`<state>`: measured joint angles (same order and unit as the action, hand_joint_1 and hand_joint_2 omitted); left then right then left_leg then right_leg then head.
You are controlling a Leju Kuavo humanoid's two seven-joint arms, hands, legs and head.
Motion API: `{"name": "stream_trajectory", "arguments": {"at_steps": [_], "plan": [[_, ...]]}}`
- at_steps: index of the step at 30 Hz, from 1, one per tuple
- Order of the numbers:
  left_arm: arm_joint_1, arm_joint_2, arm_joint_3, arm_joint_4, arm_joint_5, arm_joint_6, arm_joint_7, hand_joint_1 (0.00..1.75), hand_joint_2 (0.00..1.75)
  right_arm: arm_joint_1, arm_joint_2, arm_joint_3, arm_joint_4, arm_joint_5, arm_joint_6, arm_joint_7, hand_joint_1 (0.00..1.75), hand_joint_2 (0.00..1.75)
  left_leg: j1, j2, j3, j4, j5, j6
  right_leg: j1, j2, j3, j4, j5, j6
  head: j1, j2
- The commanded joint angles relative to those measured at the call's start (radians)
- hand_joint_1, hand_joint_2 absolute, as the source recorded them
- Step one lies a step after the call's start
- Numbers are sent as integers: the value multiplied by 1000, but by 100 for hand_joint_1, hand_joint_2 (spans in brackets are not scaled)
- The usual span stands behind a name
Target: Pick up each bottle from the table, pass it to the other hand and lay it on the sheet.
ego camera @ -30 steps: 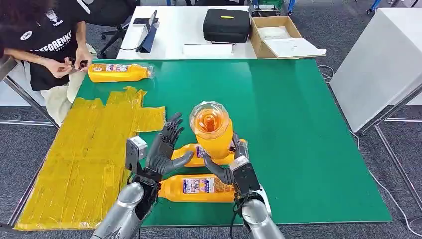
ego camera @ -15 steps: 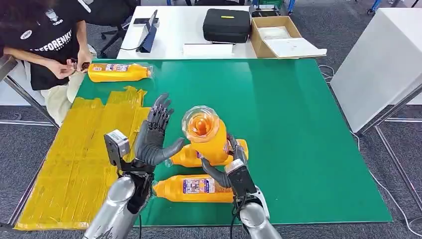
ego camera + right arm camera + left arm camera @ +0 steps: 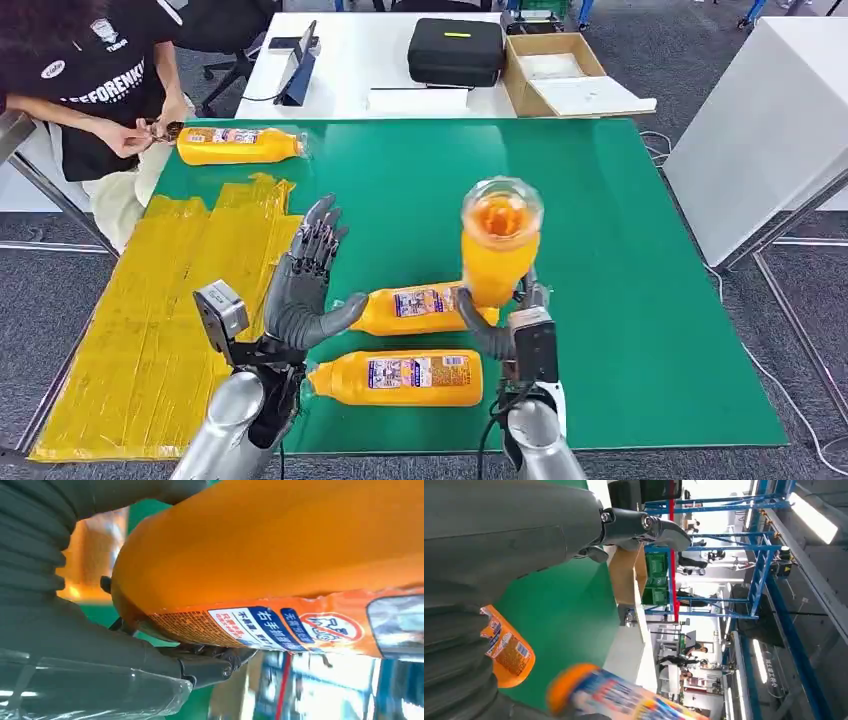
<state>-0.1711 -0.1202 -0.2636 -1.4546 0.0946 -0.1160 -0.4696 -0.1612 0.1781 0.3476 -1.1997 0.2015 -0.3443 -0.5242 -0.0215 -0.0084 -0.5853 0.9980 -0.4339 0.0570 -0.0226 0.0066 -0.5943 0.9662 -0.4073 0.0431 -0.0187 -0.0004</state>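
- Four orange bottles on view — one lifted bottle (image 3: 497, 250) upright in the right hand (image 3: 505, 325), above the green table (image 3: 620, 300).
- Yellow sheet (image 3: 150, 320) at the table's left, nothing on it.
- Two lying bottles (image 3: 405, 378) near the hands; labels too small to read.
- Left hand (image 3: 305, 290) raised, fingers spread, holding nothing.
- Far bottle (image 3: 238, 145) beside a person (image 3: 90, 80).

On the surface (image 3: 620, 300), two bottles (image 3: 415, 310) are laid side by side near the front edge; the sheet (image 3: 150, 320) is spread left, another bottle (image 3: 238, 146) behind it.
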Motion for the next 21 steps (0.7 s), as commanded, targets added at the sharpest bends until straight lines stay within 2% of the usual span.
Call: {"name": "stream_trajectory", "arguments": {"at_steps": [1, 7, 8, 9, 15, 21], "plan": [[6, 31, 17, 28, 0, -1, -3, 0, 175, -89, -23, -108, 45, -16, -76, -31, 175, 175, 1, 2, 4, 0, -1, -4, 1, 1, 4, -1, 0, -3, 0, 0], [18, 32, 21, 22, -2, -4, -10, 0, 175, -131, 1, -73, 141, -7, -82, -46, 175, 175, 1, 2, 3, -1, -1, -3, 1, 1, 2, -1, 0, -2, 0, 0], [22, 31, 18, 19, -3, -5, -11, 0, 175, -144, 6, -60, 164, 4, -86, -44, 175, 175, 3, 4, 7, -1, -3, -8, 3, 2, 7, -2, -1, -5, 0, 0], [24, 30, 16, 16, -3, -6, -11, 0, 175, -150, 9, -53, 174, 13, -92, -42, 175, 175, 1, 3, 3, -1, -1, -3, 1, 2, 2, -1, 0, -2, 0, 0], [31, 35, -21, -4, -13, -12, -18, 0, 175, -192, 24, -15, 236, 42, -99, -38, 175, 175, 3, 4, 4, 0, -2, -5, 2, 2, 4, -1, 0, -3, -1, 0], [26, 40, -48, -35, -14, -2, -33, 0, 175, -261, 56, 100, 383, 119, -86, -29, 175, 175, 2, 5, 5, 0, -2, -5, 2, 4, 4, -1, 0, -3, 0, 0]]}}
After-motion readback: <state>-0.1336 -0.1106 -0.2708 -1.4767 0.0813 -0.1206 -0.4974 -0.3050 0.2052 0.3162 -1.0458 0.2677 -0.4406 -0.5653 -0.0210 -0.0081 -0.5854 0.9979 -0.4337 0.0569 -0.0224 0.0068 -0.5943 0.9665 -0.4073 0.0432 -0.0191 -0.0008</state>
